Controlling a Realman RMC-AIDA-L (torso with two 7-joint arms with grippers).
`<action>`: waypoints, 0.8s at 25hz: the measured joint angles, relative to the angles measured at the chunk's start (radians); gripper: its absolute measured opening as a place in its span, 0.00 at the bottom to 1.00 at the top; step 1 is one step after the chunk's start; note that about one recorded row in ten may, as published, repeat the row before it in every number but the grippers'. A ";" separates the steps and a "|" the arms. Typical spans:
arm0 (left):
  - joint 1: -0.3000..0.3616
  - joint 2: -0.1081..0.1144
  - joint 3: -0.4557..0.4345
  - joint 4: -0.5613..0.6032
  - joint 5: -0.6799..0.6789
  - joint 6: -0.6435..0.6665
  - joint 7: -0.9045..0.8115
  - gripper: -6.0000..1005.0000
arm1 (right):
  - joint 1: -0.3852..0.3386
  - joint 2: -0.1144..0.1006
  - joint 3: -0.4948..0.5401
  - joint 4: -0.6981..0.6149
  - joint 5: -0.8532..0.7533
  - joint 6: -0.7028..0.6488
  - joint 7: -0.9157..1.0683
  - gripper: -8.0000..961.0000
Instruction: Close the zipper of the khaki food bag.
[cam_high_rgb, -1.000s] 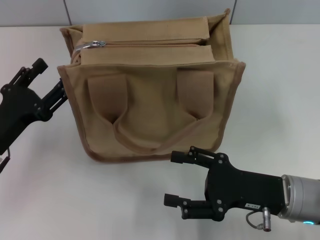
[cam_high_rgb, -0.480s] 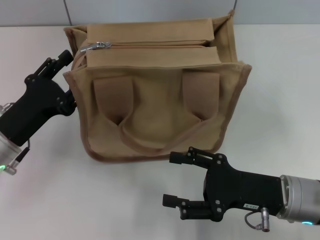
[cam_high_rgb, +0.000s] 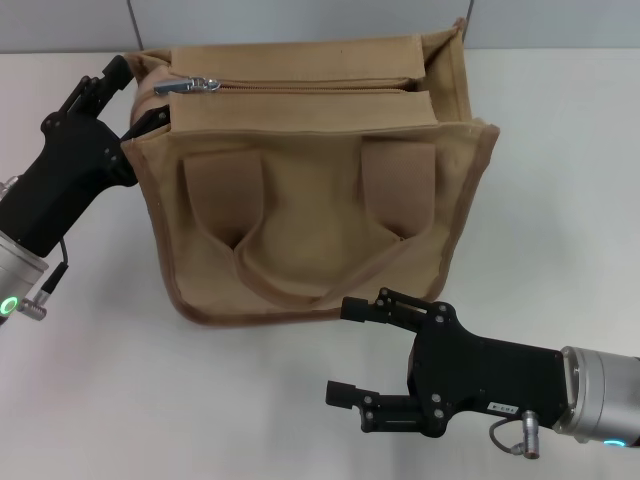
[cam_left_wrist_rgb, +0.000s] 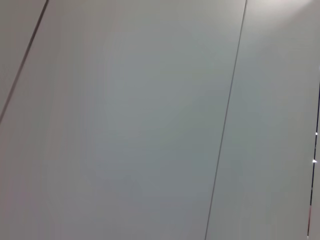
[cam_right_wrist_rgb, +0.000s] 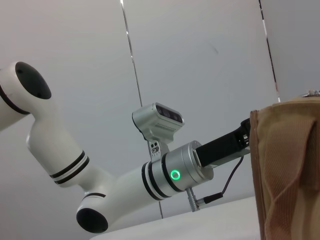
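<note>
Table (cam_high_rgb: 560, 150): white, grey wall panels behind.
Bag (cam_high_rgb: 320, 200): I see it upright mid-table, handle side facing me.
Zipper (cam_high_rgb: 300, 88): runs along top panel, silver pull (cam_high_rgb: 200, 85) at its left end.
Left gripper (cam_high_rgb: 135, 100): at bag's upper left corner, touching the fabric; can't tell how far open.
Right gripper (cam_high_rgb: 350, 350): hovering in front of bag, fingers spread wide, holding nothing.

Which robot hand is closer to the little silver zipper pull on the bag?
The left. The left gripper is at the bag's top corner, right beside the zipper pull. The right gripper hovers open in front of the khaki food bag, far from it.
</note>
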 joint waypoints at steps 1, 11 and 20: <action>-0.001 0.000 -0.001 0.000 0.000 0.000 -0.001 0.69 | 0.000 0.000 0.000 0.000 0.000 0.000 0.000 0.84; 0.000 -0.001 -0.007 -0.003 -0.001 -0.031 -0.011 0.67 | 0.001 0.000 -0.001 0.003 0.000 0.016 0.000 0.83; 0.004 -0.001 -0.004 -0.004 0.004 -0.014 -0.007 0.59 | 0.004 0.000 -0.001 0.008 0.000 0.024 0.000 0.82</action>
